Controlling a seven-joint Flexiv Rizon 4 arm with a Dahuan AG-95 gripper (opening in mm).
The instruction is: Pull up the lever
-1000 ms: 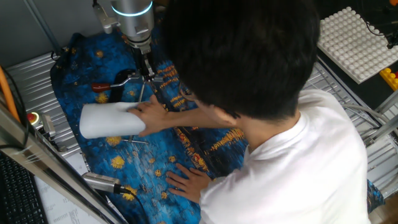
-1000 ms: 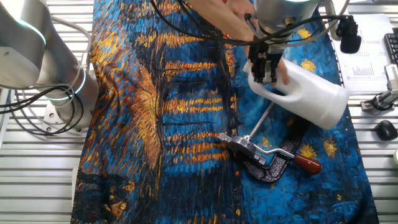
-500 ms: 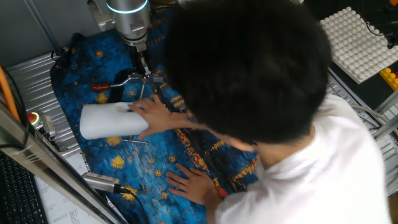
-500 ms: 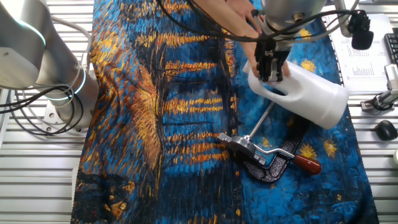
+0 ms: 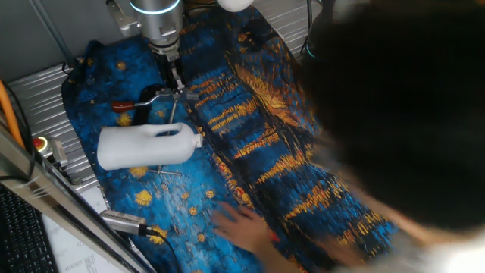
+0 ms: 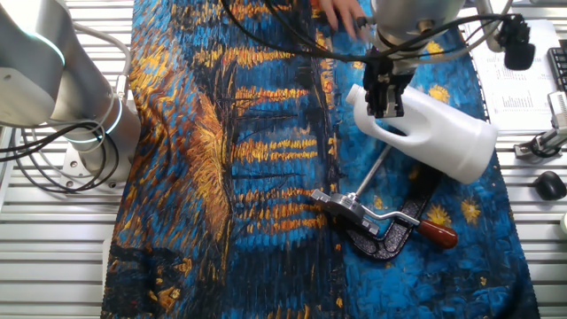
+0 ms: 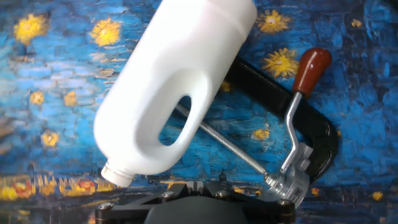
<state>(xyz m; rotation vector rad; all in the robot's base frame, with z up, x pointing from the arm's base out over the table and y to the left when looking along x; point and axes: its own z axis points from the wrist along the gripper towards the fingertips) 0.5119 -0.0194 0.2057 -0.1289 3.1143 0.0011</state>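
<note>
The lever (image 6: 403, 219) is a slim silver rod with a red-brown tip (image 6: 438, 234). It lies low on a small metal clamp with a black base (image 6: 383, 244) on the blue patterned cloth. It also shows in the hand view (image 7: 291, 121) with its tip (image 7: 310, 66), and in the fixed view (image 5: 144, 101). A white plastic jug (image 6: 438, 133) lies on its side over the clamp's long threaded rod (image 7: 233, 148). My gripper (image 6: 387, 105) hangs above the jug's neck with fingers together and nothing held, well away from the lever's tip. Its fingertips (image 7: 190, 188) show at the bottom of the hand view.
A person leans in at the right, blurred, with a hand on the cloth (image 5: 244, 225) and another at the far edge (image 6: 340, 12). The arm's base (image 6: 62, 80) stands left. A red button (image 5: 39, 143), a grey cylinder (image 5: 125, 222) and a black mouse (image 6: 550, 184) sit on the wire table.
The person's hand has let go of the jug and drawn away, and the person's head has moved right. My gripper has shifted slightly right above the jug's neck. The lever has not moved.
</note>
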